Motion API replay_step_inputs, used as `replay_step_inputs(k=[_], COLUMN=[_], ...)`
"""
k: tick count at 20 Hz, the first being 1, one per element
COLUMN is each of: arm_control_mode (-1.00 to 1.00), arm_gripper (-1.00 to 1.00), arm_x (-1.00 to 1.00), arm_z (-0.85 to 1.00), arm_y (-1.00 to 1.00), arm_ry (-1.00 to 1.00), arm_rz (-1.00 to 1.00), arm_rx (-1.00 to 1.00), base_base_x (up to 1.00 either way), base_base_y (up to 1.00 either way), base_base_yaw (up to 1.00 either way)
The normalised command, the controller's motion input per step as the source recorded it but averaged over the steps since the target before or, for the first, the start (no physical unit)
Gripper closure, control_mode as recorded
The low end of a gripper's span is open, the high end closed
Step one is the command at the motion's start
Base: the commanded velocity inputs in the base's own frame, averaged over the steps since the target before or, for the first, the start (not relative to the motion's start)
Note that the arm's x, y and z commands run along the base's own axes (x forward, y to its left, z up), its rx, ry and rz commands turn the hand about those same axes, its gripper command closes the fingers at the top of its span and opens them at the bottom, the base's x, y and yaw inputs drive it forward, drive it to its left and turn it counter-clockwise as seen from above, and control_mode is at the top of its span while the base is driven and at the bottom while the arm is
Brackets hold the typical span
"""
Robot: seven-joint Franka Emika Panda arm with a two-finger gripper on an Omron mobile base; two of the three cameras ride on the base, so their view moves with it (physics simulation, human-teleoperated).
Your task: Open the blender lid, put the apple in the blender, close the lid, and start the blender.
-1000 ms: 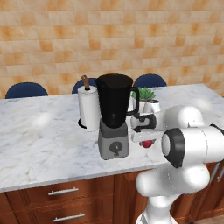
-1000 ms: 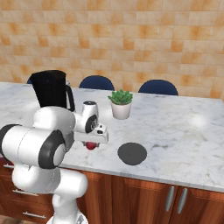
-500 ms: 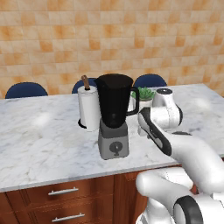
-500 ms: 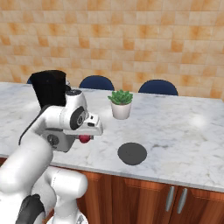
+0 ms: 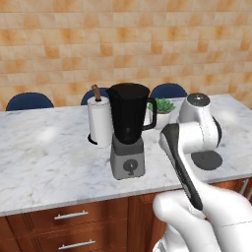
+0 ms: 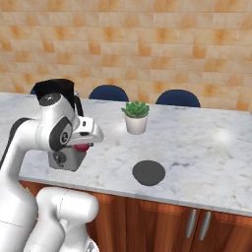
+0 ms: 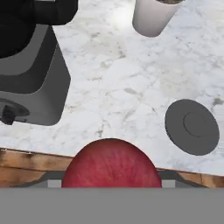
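The blender stands on the marble counter, its black jar open at the top, grey base and round knob facing the front edge. The blender lid lies flat on the counter to its right, also seen as the dark disc in the hand view. My gripper is shut on the red apple and holds it above the counter, just right of the blender base. The apple sits between the fingertips in the hand view.
A white paper-towel roll stands left of and behind the blender. A small potted plant sits further back on the counter. Blue chair backs rise behind it. The counter's front edge runs just below the apple.
The arm has swung up from the counter, lifting the apple and carrying it left toward the blender. The lid and blender have stayed put.
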Motion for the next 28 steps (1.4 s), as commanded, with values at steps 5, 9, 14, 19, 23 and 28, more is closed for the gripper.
replay_step_inputs(k=[5, 9, 14, 19, 23, 28], arm_control_mode=[-1.00, -1.00, -1.00, -1.00, -1.00, -1.00], arm_gripper=[1.00, 1.00, 1.00, 1.00, 1.00, 1.00], arm_x=[-0.27, -0.15, -0.01, 0.00, 0.09, 0.43], arm_z=[0.86, 0.84, 0.86, 0.79, 0.53, 0.18], arm_y=[0.16, 0.18, 0.23, 0.08, 0.19, 0.19], arm_ry=[-0.23, -0.17, -0.09, -0.09, -0.01, 0.00], arm_rz=[0.17, 0.16, 0.12, 0.11, 0.11, 0.09], arm_rx=[0.00, 0.00, 0.00, 0.02, 0.07, 0.11], base_base_x=[0.00, 0.00, 0.00, 0.00, 0.00, 0.00], base_base_y=[0.00, 0.00, 0.00, 0.00, 0.00, 0.00], base_base_yaw=[0.00, 0.00, 0.00, 0.00, 0.00, 0.00])
